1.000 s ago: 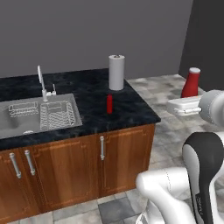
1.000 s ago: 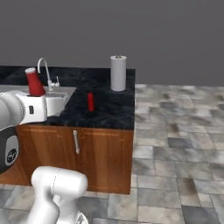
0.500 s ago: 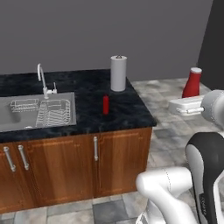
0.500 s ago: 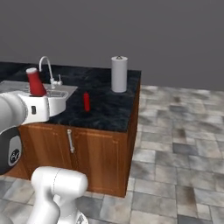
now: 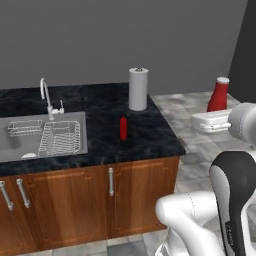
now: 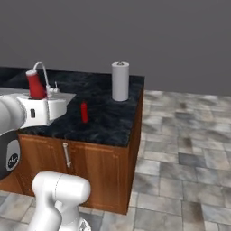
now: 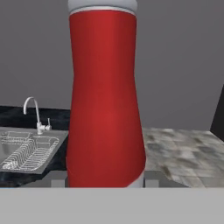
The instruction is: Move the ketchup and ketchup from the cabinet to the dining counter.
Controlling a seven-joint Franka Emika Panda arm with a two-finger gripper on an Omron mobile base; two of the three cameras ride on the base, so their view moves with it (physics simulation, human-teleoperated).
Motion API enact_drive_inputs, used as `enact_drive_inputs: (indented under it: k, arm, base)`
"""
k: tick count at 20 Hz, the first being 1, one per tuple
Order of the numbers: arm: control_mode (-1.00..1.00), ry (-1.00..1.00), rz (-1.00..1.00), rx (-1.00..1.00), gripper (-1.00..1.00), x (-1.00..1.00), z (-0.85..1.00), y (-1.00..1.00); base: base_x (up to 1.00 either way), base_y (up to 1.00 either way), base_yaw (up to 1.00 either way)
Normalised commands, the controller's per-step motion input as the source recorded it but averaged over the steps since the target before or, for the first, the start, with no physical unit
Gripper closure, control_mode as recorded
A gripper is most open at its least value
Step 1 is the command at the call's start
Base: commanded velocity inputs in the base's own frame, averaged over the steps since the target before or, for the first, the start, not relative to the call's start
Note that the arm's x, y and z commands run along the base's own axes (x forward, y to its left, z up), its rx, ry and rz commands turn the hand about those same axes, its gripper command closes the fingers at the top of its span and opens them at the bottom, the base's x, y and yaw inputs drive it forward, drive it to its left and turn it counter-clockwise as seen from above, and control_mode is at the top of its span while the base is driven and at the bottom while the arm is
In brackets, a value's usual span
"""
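My gripper (image 5: 216, 111) is shut on the pale-capped ketchup (image 5: 218, 94), holding it upright in the air to the right of the dining counter (image 5: 150, 127). In the hand view this bottle (image 7: 105, 100) stands tall between the fingertips (image 7: 59, 182). The right base view shows the held bottle (image 6: 34, 85) above the white hand (image 6: 37, 97). The all-red ketchup (image 5: 123, 128) stands upright on the black marble, also seen in the right base view (image 6: 84, 112). The cabinet is in view.
A tall paper towel roll (image 5: 138, 89) stands behind the all-red bottle. A steel sink (image 5: 30, 140) with a dish rack and a tap (image 5: 47, 97) takes up the counter's left part. Wooden doors run below. Stone-tiled floor (image 6: 180, 149) lies to the right.
The whole scene has shifted a little, so the base has moved relative to the counter. The pale-capped bottle stays gripped in the same pose; the all-red bottle has not moved on the counter.
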Motion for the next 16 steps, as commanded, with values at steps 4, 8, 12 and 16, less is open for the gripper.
enact_drive_inputs:
  k: [4,8,12,16]
  arm:
    - [1.00,0.00,0.00,0.00,1.00,0.00,0.00,0.00]
    - [1.00,0.00,0.00,0.00,1.00,0.00,0.00,0.00]
    - [1.00,0.00,0.00,0.00,1.00,0.00,0.00,0.00]
    - [1.00,0.00,0.00,0.00,1.00,0.00,0.00,0.00]
  base:
    - [0.57,-0.10,0.00]
    - [0.60,-0.07,0.00]
    - [0.59,-0.13,0.00]
    - [0.50,-0.18,0.00]
